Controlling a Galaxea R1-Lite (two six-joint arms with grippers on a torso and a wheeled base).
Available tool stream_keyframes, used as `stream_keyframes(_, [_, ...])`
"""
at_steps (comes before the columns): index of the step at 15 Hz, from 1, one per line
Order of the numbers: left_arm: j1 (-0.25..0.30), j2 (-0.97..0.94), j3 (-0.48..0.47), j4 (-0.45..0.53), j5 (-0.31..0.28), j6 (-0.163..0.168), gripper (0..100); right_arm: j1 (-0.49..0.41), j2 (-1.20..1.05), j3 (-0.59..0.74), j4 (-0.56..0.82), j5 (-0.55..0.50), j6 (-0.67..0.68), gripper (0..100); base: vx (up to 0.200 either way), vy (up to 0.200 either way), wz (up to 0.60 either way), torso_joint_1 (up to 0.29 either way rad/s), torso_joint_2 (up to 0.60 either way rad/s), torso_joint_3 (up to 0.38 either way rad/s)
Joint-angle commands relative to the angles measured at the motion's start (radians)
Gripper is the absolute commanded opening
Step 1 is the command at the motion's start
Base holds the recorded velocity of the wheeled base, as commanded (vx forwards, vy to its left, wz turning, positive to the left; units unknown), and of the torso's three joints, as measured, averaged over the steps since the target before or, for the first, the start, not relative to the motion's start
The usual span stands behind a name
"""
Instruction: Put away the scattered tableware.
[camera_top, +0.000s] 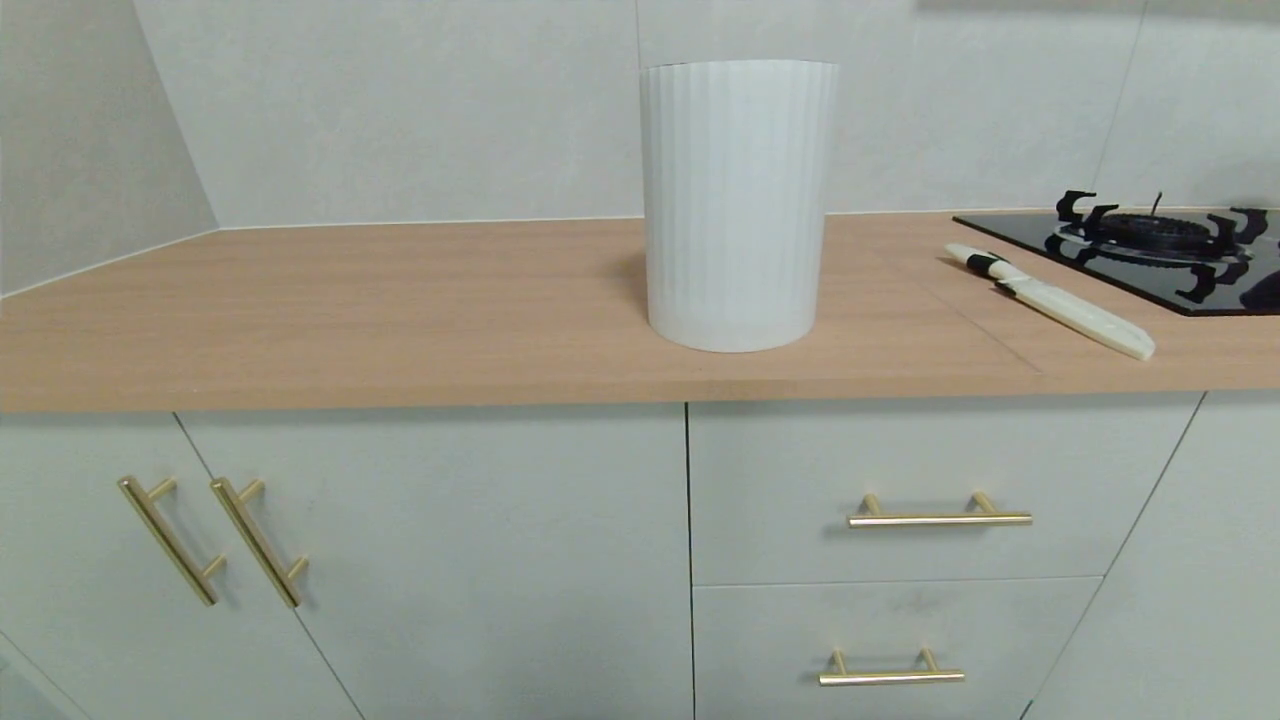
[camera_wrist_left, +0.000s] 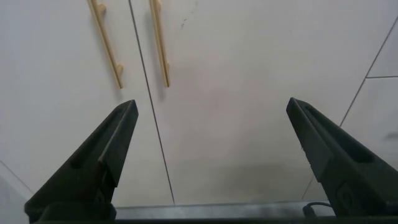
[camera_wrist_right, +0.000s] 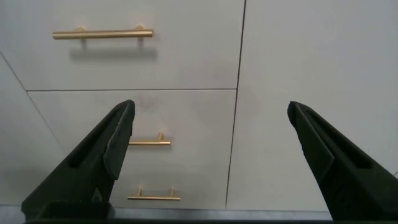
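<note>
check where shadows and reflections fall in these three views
Head view: the ribbed white container throws a soft shadow to its left on the wooden countertop; the glossy black hob mirrors its burner grate. Left wrist view: faint shadows beside the door handles. Right wrist view: a soft shadow under the top drawer handle.

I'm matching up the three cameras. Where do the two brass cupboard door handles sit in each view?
Head view: the door handles are at lower left, side by side and slanted.
Left wrist view: they run down from the upper edge at upper left.
Right wrist view: this camera faces the drawer fronts instead.
Shared landmark: the drawer fronts, at lower right in the head view and at the right edge in the left wrist view.
</note>
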Motion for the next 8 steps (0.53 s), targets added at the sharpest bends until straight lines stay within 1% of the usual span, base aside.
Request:
stream_keyframes(1, [0.000, 0.000, 0.000, -0.001, 0.000, 0.000, 100, 0.000, 0.002, 0.000, -0.001, 0.000, 0.000, 100, 0.000, 0.000, 0.00, 0.000, 0.00, 0.000])
stream_keyframes(3, [0.000, 0.000, 0.000, -0.001, 0.000, 0.000, 100, 0.000, 0.002, 0.000, -0.001, 0.000, 0.000, 100, 0.000, 0.000, 0.00, 0.000, 0.00, 0.000])
stream_keyframes(8, [0.000, 0.000, 0.000, -0.001, 0.000, -0.002, 100, 0.000, 0.002, 0.000, -0.001, 0.000, 0.003, 100, 0.000, -0.200, 0.00, 0.002, 0.00, 0.002])
